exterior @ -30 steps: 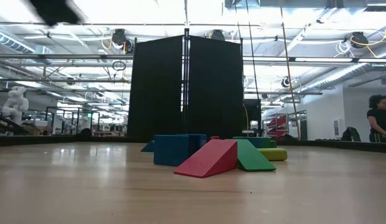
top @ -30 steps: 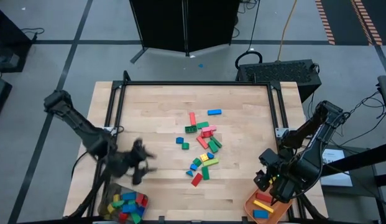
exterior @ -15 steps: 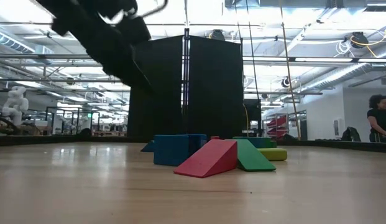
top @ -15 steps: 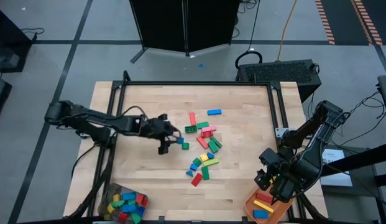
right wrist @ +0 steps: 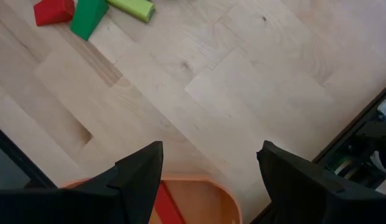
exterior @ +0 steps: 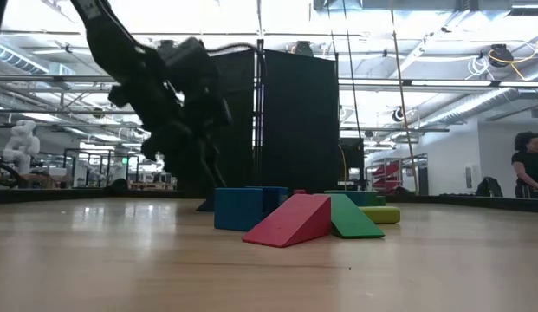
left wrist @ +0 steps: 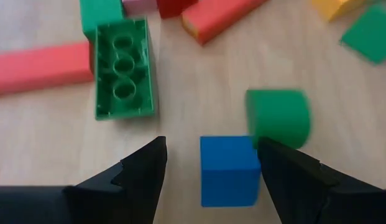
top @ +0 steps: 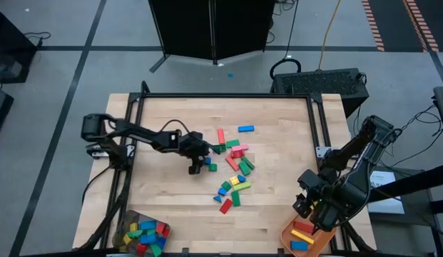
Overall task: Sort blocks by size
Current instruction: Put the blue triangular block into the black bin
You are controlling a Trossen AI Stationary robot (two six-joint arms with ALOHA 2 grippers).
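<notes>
The blocks [top: 232,168] lie scattered in the middle of the table, short and long, in red, green, blue and yellow. My left gripper [top: 197,165] reaches in from the table's left, slanting down, and is open at the pile's left edge. In the left wrist view a small blue block [left wrist: 229,169] lies on the wood between the fingers of my left gripper [left wrist: 210,142], close to one of them. Beside it are a small green block [left wrist: 278,117] and an upturned green brick [left wrist: 122,68]. My right gripper [top: 307,208] hangs open over the orange tray [top: 322,244].
A grey container [top: 125,223] with several blocks stands at the near left corner. The orange tray's rim [right wrist: 199,182] shows below my right gripper [right wrist: 211,180]; it holds a yellow, a blue and a red long brick. Bare wood lies left of the pile. A person stands far off [exterior: 528,165].
My left gripper has swung from above the bare wood beyond the grey container toward the table's far side and right, to the pile's left edge. It has come down and rolled on the way. Its fingers now stand on either side of the small blue block.
</notes>
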